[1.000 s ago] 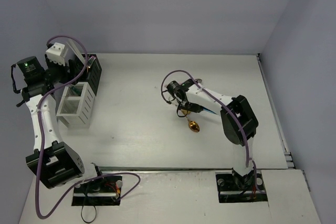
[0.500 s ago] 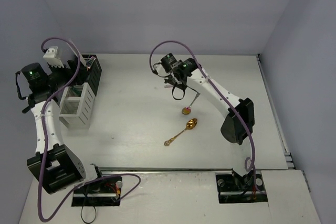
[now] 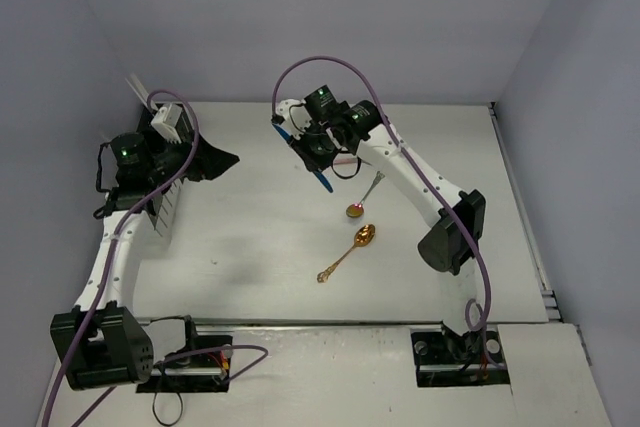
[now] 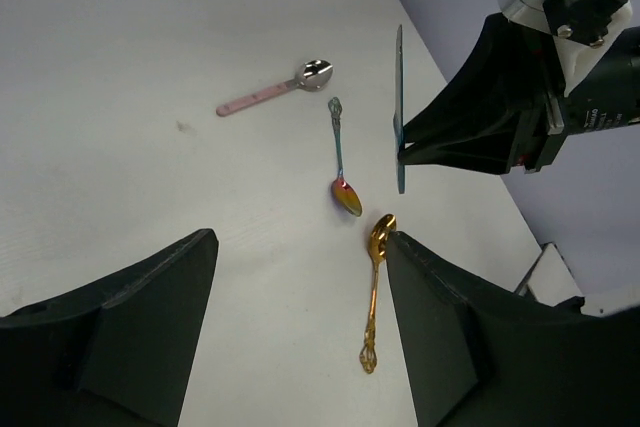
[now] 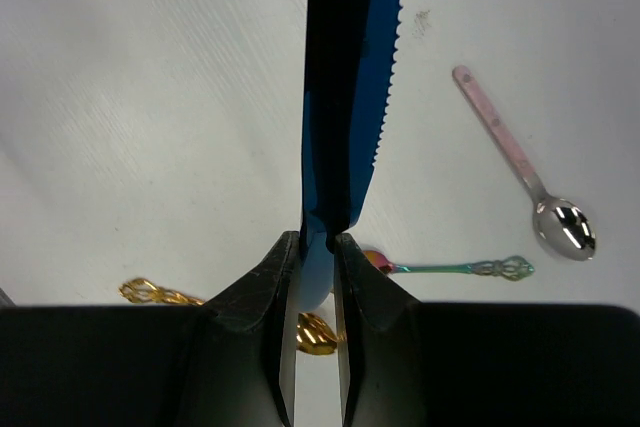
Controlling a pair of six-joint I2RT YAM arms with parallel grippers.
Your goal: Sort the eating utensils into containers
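Note:
My right gripper (image 3: 318, 152) (image 5: 316, 243) hangs above the table's back middle, shut on a blue serrated knife (image 3: 322, 179) (image 5: 345, 77) (image 4: 399, 107) near one end. A gold spoon (image 3: 350, 252) (image 4: 374, 292) (image 5: 318, 333), a rainbow-handled spoon (image 3: 366, 196) (image 4: 340, 162) (image 5: 450, 268) and a pink-handled spoon (image 4: 272, 94) (image 5: 515, 159) lie on the table. My left gripper (image 3: 228, 160) (image 4: 300, 332) points right, open and empty, well above the table. The white caddy (image 3: 160, 215) shows partly under my left arm. The black caddy is hidden behind that arm.
The table (image 3: 250, 237) is white, with grey walls on three sides. Its right edge (image 3: 520, 207) runs along a metal rail. Purple cables loop over both arms, and the black arm bases sit at the near edge.
My right gripper rose from the table and moved back-left with the blue knife. My left arm swung right, away from the caddies, and its jaws opened wider.

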